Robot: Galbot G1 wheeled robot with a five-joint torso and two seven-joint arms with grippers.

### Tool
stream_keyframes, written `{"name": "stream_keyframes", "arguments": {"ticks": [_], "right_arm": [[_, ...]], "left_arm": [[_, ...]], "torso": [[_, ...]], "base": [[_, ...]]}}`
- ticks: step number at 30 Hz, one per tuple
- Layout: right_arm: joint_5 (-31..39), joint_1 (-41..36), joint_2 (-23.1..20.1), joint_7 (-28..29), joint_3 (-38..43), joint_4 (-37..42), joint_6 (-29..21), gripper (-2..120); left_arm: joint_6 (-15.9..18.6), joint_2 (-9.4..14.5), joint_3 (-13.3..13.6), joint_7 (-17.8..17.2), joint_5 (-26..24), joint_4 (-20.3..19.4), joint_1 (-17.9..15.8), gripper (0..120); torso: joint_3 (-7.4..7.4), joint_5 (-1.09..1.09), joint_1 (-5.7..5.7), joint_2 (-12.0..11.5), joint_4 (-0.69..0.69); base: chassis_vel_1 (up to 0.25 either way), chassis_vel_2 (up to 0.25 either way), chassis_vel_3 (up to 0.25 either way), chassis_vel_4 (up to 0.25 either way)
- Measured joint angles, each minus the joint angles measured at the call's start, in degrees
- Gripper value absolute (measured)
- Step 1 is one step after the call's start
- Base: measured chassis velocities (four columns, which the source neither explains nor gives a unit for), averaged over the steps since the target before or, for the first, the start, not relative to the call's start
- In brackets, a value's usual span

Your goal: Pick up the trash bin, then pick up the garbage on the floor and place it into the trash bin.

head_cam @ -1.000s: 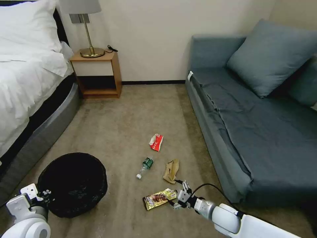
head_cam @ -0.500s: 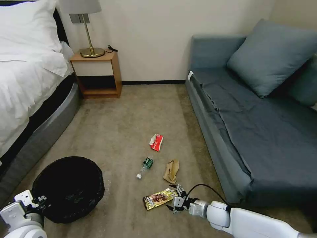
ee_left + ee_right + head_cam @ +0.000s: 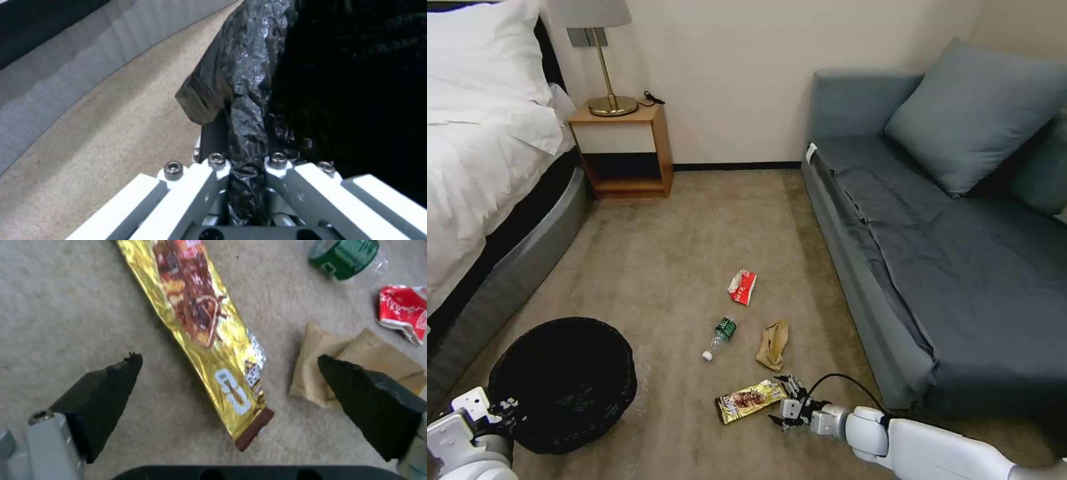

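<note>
Your left tool [image 3: 247, 186] is clamping the bin [image 3: 560, 383] rim on carpet [image 3: 680, 253] between bed [image 3: 480, 167] and sofa [image 3: 947, 253]; your right tool [image 3: 231, 373] is spreading over the wrapper [image 3: 200, 323].

Left hand [image 3: 506, 407] clamped — right hand [image 3: 782, 402] spread.

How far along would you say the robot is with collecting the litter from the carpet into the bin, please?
Done: the left gripper is shut on the rim of the round black-lined trash bin. In hand: the open right gripper straddles the gold-brown snack wrapper. Left: all four pieces, including the tan paper bag, clear green-labelled bottle and red-and-white packet, lie on the carpet.
</note>
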Motion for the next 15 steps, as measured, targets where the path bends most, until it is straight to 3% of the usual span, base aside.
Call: {"name": "stream_keyframes", "arguments": {"ticks": [15], "right_arm": [[-0.83, 1.03, 2.92, 0.64, 0.22, -4.9, 1.12, 99]], "left_arm": [[-0.65, -0.28, -0.69, 0.01, -0.19, -0.27, 1.26, 2]], "torso": [[0.0, 0.0, 0.0, 0.0, 0.01]], "base": [[0.0, 0.0, 0.0, 0.0]]}}
